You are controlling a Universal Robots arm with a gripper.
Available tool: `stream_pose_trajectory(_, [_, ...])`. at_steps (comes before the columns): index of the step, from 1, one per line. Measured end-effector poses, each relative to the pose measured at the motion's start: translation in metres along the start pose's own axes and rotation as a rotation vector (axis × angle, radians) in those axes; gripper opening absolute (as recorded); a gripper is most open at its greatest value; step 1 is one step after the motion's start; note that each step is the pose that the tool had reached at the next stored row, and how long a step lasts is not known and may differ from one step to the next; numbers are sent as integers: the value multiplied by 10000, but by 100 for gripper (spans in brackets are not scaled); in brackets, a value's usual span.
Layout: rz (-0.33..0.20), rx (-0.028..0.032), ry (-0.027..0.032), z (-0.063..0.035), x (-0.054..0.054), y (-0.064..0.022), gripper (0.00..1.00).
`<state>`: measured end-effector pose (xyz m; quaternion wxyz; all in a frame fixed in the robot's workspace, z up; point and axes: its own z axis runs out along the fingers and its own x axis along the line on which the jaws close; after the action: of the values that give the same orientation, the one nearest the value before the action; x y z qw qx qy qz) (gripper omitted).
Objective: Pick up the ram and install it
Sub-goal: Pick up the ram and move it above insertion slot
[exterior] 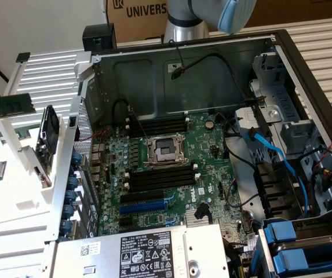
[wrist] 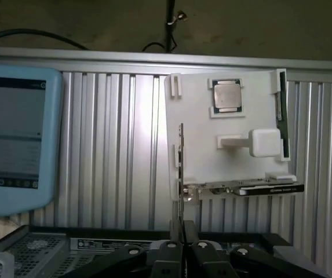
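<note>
Found gripper (wrist: 178, 252) closed on a ram stick, well apart from tray (wrist: 212, 153). Located another ram (exterior: 7, 107) racked on edge in tray, at the exterior view's left of case (exterior: 154, 72). Judged it stood so to offer a clean pinch.

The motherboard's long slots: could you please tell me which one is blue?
The blue slot, lying between the lower bank of black slots and the labelled silver box. Every other long slot on the board is black.
</note>
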<state>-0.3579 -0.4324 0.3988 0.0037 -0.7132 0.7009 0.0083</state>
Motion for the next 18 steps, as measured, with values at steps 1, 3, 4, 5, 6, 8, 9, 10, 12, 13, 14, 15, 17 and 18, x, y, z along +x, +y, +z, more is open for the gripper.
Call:
stream_pose_trajectory(1, [2,0,0,-10,0,-46,12])
stream_pose_trajectory(3, [2,0,1,-27,1,-134,12])
stream_pose_trajectory(4, [2,0,0,-36,2,-182,12])
stream_pose_trajectory(5, [1,0,0,-45,3,-227,12])
stream_pose_trajectory(6, [1,1,0,-60,4,-315,12])
stream_pose_trajectory(8, [2,1,0,-74,5,-407,12])
stream_pose_trajectory(9, [1,0,1,-81,6,-453,12])
stream_pose_trajectory(10, [1,1,0,-87,7,-498,12])
stream_pose_trajectory(12, [1,0,0,-97,8,-590,12])
stream_pose_trajectory(13, [1,1,0,-101,9,-636,12])
stream_pose_trajectory(14, [1,0,0,-104,10,-681,12])
stream_pose_trajectory(15, [0,0,1,-108,11,-728,12])
stream_pose_trajectory(17, [0,0,0,-114,12,-818,12])
stream_pose_trajectory(18, [0,1,0,-116,13,-862,12])
